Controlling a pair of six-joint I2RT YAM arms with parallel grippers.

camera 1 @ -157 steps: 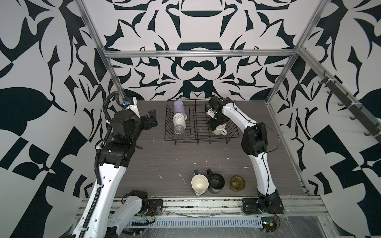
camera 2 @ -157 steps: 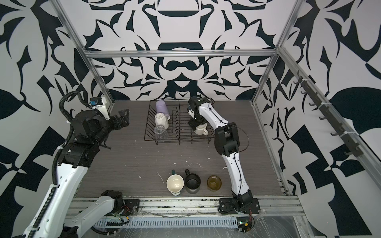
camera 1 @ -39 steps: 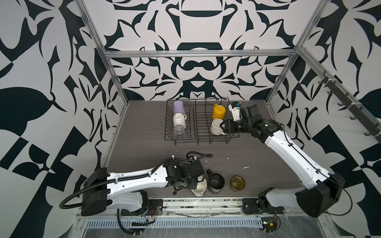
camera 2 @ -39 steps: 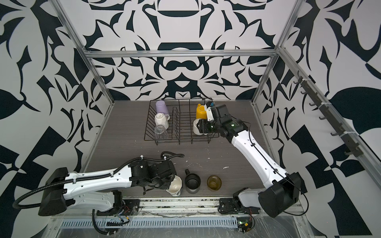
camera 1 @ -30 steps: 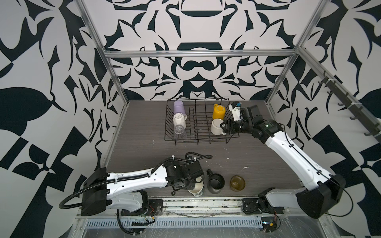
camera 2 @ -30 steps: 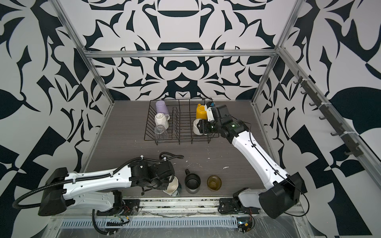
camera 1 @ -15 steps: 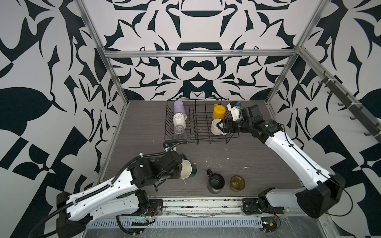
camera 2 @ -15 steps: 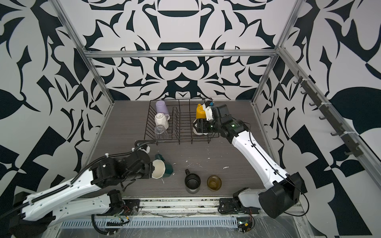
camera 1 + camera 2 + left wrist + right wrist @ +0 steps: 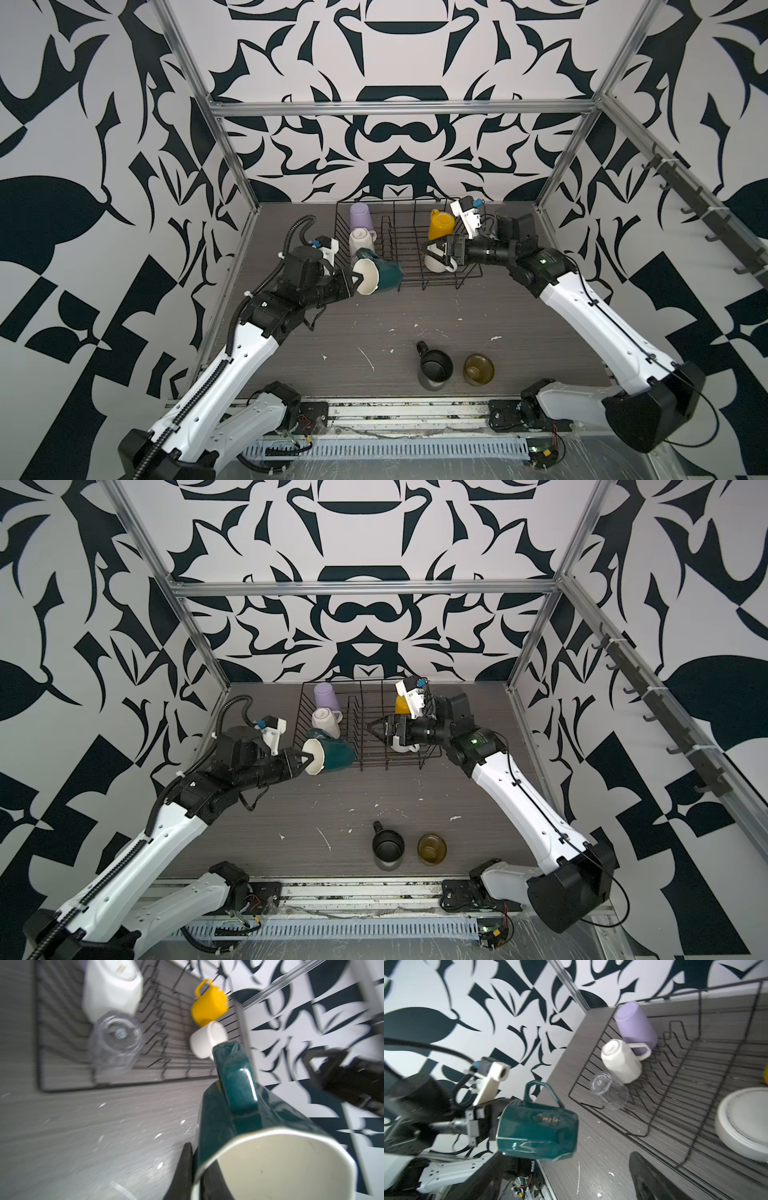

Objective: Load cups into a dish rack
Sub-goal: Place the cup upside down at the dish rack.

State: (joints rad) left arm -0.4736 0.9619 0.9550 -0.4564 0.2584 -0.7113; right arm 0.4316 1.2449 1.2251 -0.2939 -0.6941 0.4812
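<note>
- Left gripper (image 9: 354,279) is clamped on the rim of the teal mug (image 9: 384,276), one finger inside the cream bowl and one outside.
- The teal mug is off the table (image 9: 374,324) and lies sideways in the air, mouth toward the left arm, handle up.
- It hangs at the near left corner of the rack (image 9: 411,245). I cannot tell whether it is over the wires or just outside them.
- The rack sits at the back of the table.
- Down the rack's left side, back to front: tumbler (image 9: 360,216), faceted mug (image 9: 360,243), glass (image 9: 608,1091). All three are bottoms up and leaning.
- On the rack's right side, the yellow mug (image 9: 440,224) sits tilted at the back, with the white mug (image 9: 434,262) just in front of it, bottom up on the wires.
- Right gripper (image 9: 444,254) is in the air well above the white mug with its jaws spread wide, and I see no squeeze on it. The right wrist view shows both fingers, neither beside the mug's base.
- The black mug (image 9: 434,365) and olive cup (image 9: 478,368) stand upright side by side near the front edge, well apart from the rack. The black mug is on the left-arm side.
</note>
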